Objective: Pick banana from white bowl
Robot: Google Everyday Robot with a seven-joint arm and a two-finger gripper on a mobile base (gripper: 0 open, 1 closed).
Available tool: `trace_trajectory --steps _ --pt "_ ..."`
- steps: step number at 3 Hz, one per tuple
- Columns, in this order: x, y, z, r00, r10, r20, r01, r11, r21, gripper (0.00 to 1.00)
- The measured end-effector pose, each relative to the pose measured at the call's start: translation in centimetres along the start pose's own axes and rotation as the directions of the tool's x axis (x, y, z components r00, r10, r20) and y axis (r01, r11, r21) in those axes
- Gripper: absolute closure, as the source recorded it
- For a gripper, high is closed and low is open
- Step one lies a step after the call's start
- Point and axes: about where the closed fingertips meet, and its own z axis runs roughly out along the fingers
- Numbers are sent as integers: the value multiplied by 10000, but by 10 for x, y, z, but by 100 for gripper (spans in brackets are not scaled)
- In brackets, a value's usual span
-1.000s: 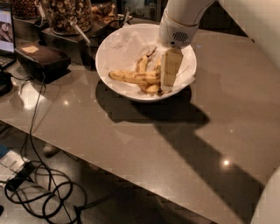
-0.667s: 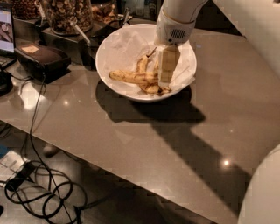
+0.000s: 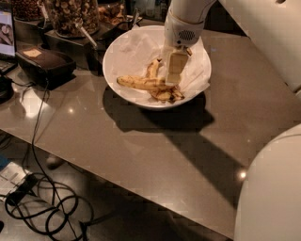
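Observation:
The white bowl (image 3: 123, 43) sits on the brown table, lined with crumpled white paper. Inside it lies the long, nearly straight banana (image 3: 136, 83), pointing left, with two shorter curved bananas (image 3: 165, 95) beside and behind it. My gripper (image 3: 172, 81) reaches down into the bowl from above, its cream fingers (image 3: 175, 66) hanging over the right end of the long banana. The fingertips hide where they meet the fruit.
Glass jars of nuts (image 3: 70, 14) stand behind the bowl at the back left. A black box (image 3: 43, 63) sits at the left edge of the table. Cables (image 3: 42, 207) lie on the floor below. My white arm fills the right side.
My gripper has shifted a little left and lower inside the bowl, toward the bananas. The bananas have not moved.

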Motion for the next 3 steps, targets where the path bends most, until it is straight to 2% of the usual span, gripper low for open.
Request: trace_trajectory --steps 1,2,3 --pt "-2 -4 10 10000 32 -43 -32 9998 -186 28" --pt "-3 -5 19 10000 46 18 -46 9994 -351 37" --pt "-3 -5 19 10000 50 22 -49 9994 -356 38"
